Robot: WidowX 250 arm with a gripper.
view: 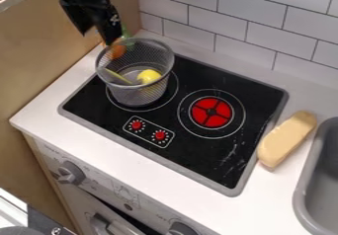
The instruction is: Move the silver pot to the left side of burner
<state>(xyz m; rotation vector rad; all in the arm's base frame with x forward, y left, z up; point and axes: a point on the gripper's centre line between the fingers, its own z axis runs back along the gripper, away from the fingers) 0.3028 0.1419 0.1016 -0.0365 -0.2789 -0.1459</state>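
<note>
The black gripper (109, 30) hangs at the upper left, just above the back left rim of the silver mesh pot (136, 92). That pot stands upright on the left burner, covering most of its ring. Inside it lie a yellow round item (149, 76) and a thin yellow-green piece (117, 76). An orange item (117, 49) with green beside it shows at the pot's back left rim, right below the gripper; whether it is inside the pot or behind it, I cannot tell.
The right burner (211, 112) has a red centre with nothing on it. A tan loaf-shaped block (286, 138) lies right of the black stovetop (198, 164), beside a grey sink (305, 189). White tiles (251, 12) rise behind, and a tan wall (39, 66) stands at left.
</note>
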